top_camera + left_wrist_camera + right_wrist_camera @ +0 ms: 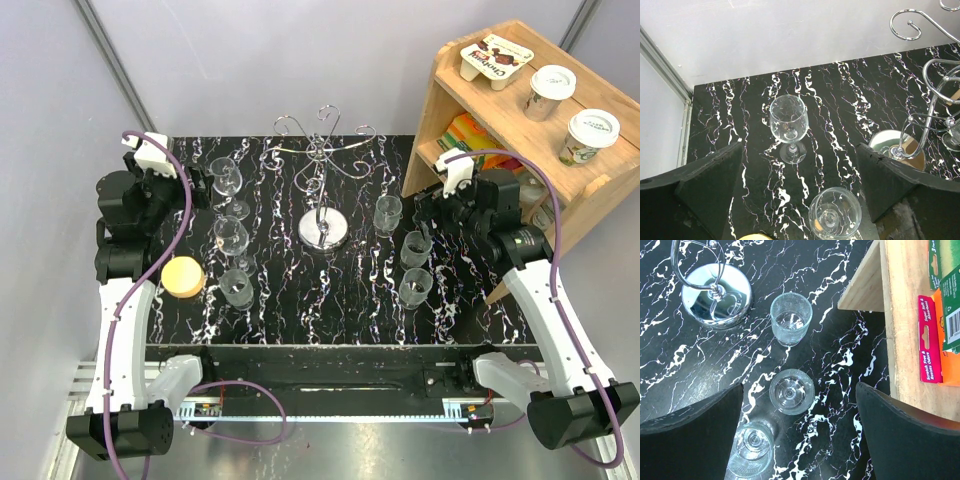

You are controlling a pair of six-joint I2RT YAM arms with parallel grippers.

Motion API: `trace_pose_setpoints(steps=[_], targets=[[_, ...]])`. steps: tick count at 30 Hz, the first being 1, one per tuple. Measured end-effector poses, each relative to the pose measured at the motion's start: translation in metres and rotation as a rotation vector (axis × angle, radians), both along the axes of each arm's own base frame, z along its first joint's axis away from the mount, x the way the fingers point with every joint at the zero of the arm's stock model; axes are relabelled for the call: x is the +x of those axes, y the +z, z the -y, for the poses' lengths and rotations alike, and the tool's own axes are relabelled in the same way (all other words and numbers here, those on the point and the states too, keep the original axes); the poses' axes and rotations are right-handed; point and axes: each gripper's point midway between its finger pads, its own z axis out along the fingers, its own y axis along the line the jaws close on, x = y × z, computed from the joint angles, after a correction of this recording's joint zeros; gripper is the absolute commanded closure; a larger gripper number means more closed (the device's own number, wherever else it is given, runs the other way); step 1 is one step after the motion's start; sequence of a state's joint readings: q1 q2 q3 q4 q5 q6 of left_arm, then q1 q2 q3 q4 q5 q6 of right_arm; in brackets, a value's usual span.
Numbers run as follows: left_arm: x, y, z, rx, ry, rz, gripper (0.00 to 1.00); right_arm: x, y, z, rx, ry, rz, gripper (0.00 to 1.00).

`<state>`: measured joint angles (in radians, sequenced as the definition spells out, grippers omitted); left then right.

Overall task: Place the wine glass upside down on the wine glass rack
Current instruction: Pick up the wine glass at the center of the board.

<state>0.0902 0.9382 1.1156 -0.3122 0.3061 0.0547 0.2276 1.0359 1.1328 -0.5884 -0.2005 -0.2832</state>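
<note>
The left gripper (799,147) is wide open and holds nothing. The right gripper (800,386) is open and empty too. Between the left fingers, mid-frame, a wine glass (788,119) stands upright on the black table (840,90). The wine glass rack (322,190) stands at the top middle of the top view. I think it is best to pinch the stem softly, flip the glass, then slide its foot into a curly arm. Clear glass hides among the white streaks, and the left wrist view cuts off the rack's top.

The wine glass rack (885,142) runs off the left wrist view's top and right edges. The nearer wine glass (834,215) there is cut by the bottom edge.
</note>
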Motion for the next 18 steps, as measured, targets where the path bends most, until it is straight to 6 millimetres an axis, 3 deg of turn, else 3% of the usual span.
trace_pose_setpoints(steps=[10,18], targets=[[0.000,0.002,-0.002,0.002,0.011,0.001,0.01,0.001,0.006,0.000,0.002,0.000,0.011,0.00],[-0.005,0.014,-0.008,0.008,0.052,0.003,0.01,0.002,0.003,0.003,-0.021,-0.010,0.003,0.01]])
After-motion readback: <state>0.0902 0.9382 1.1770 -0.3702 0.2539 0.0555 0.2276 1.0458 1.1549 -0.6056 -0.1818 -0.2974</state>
